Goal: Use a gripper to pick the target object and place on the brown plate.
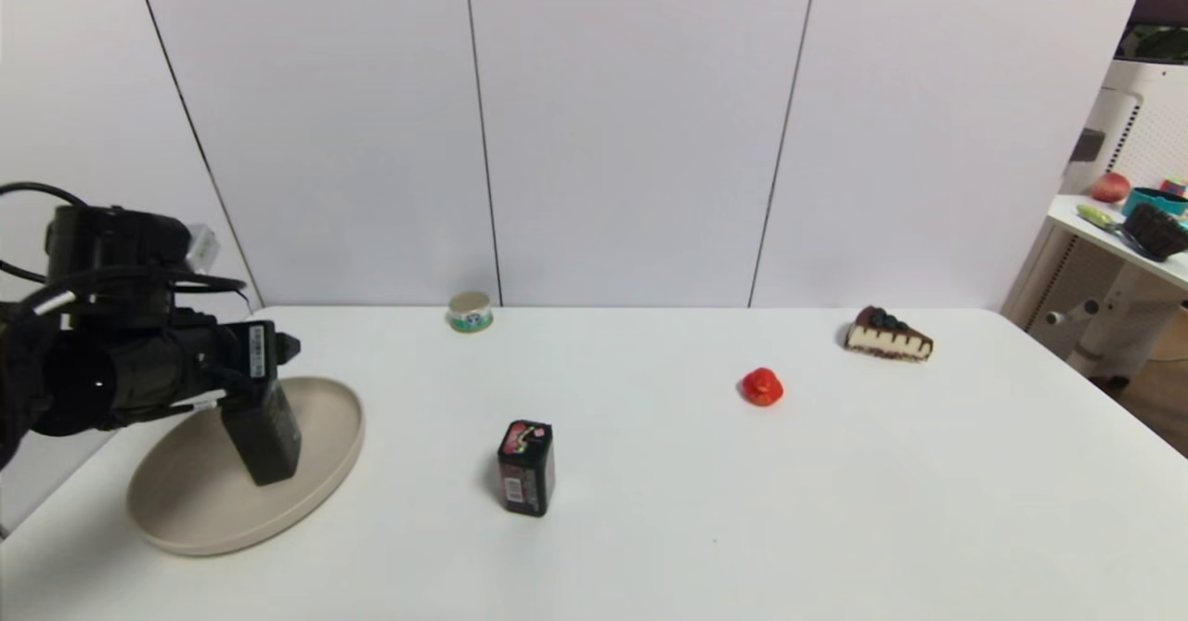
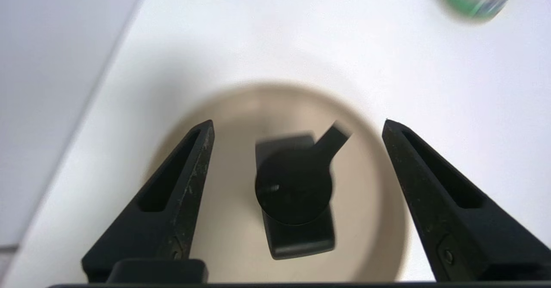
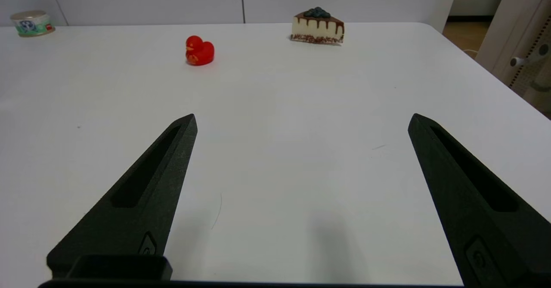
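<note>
Black pump bottle (image 2: 295,193) stands on the brown plate (image 2: 379,219), leaning a little in the head view, with the left tool (image 2: 297,126) above it, fingers (image 2: 183,184) spread wide to either side and touching nothing. The plate sits at the left side of the white bench (image 1: 705,510). Farther right on the bench are a dark tin with a pink-red label (image 1: 525,468), a small green-banded can (image 1: 470,312), a red duck (image 1: 762,386) and a cake slice (image 1: 888,334). The right tool (image 3: 301,120) hangs over bare bench, fingers also spread.

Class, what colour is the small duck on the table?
Red: the duck shows best in the right wrist view, standing apart from the cake slice.
</note>
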You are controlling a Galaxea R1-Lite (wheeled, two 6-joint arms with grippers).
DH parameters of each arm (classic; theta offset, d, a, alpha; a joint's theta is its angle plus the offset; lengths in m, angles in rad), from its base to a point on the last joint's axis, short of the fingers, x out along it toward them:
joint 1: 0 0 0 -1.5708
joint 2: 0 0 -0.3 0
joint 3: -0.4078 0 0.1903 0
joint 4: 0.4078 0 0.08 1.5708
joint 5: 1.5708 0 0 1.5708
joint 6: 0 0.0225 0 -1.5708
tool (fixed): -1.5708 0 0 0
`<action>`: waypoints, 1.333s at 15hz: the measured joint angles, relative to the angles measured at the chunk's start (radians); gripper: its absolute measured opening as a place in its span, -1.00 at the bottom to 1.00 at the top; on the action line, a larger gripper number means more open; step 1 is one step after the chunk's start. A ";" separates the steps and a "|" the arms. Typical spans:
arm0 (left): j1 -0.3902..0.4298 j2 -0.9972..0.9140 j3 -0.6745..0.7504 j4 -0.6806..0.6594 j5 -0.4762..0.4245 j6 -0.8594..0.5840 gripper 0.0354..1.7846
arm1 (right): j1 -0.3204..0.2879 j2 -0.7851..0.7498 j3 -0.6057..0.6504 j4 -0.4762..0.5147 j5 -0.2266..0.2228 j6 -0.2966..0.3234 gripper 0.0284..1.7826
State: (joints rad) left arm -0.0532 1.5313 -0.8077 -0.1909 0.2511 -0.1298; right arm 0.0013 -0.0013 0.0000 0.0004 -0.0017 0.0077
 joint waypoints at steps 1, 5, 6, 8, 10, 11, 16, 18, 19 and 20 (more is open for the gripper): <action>0.000 -0.041 -0.034 0.025 -0.007 0.010 0.63 | 0.000 0.000 0.000 0.000 0.000 0.000 0.90; 0.009 -0.248 -0.158 0.166 -0.053 0.083 0.74 | 0.000 0.000 0.000 0.000 0.000 0.000 0.90; 0.017 -0.303 -0.167 0.199 -0.063 0.111 0.76 | 0.000 0.000 0.000 0.000 0.000 0.000 0.90; 0.033 -0.432 -0.135 0.271 -0.103 0.152 0.80 | 0.000 0.000 0.000 0.000 0.000 0.000 0.90; 0.044 -0.561 -0.022 0.310 -0.129 0.183 0.82 | 0.000 0.000 0.000 0.001 0.000 0.000 0.90; 0.050 -0.632 0.051 0.318 -0.135 0.193 0.83 | 0.000 0.000 0.000 0.000 0.000 0.000 0.90; 0.060 -1.041 0.446 0.331 -0.146 0.224 0.87 | 0.000 0.000 0.000 0.000 0.000 0.000 0.90; 0.061 -1.213 0.588 0.333 -0.154 0.247 0.87 | 0.000 0.000 0.000 0.000 0.000 0.000 0.90; 0.062 -1.284 0.637 0.334 -0.169 0.258 0.87 | 0.000 0.000 0.000 0.000 0.000 0.000 0.90; 0.062 -1.349 0.676 0.336 -0.204 0.262 0.87 | 0.000 0.000 0.000 0.000 0.000 0.000 0.90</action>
State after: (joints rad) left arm 0.0085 0.1821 -0.1313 0.1451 0.0474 0.1321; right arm 0.0013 -0.0013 0.0000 0.0004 -0.0017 0.0077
